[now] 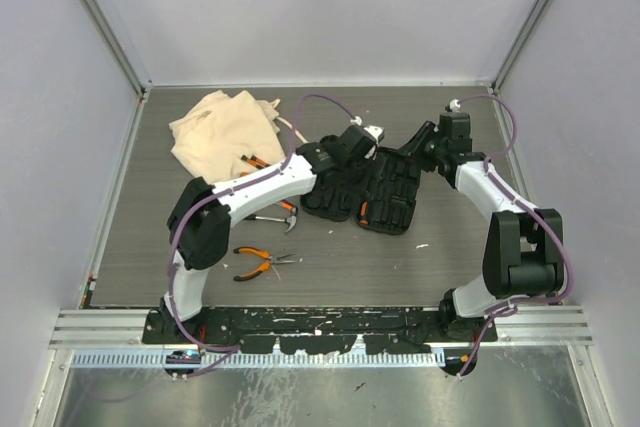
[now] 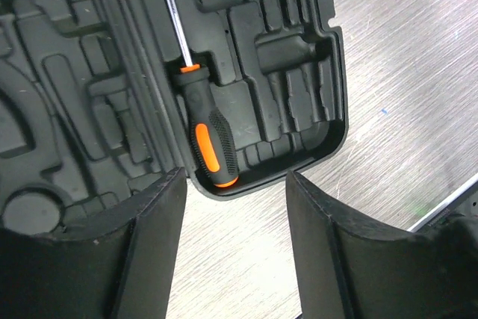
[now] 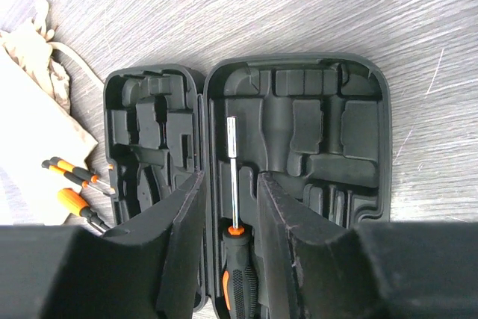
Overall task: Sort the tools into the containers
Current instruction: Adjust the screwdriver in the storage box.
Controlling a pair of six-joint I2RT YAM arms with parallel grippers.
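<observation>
Screwdriver [image 2: 205,136] down in the open tool case [image 1: 385,192] in the middle of the surface [image 1: 450,257], left fingers [image 2: 160,237] spread and empty near its handle, right fingers [image 3: 287,222] spread too, gripping nothing, pliers [image 1: 255,263] loose at the case's seven o'clock, cloth bag [image 1: 220,132] at ten.

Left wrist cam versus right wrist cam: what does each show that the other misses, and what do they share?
Only the left wrist view: the whole handle of the orange-and-black-handled screwdriver, butt end included, close to the rim of the black plastic tool case. Only the right wrist view: loose orange-and-black-handled screwdrivers on the grey table, and the beige cloth bag beside them. Both: the one screwdriver lying in the case, its steel shaft, and the table.
</observation>
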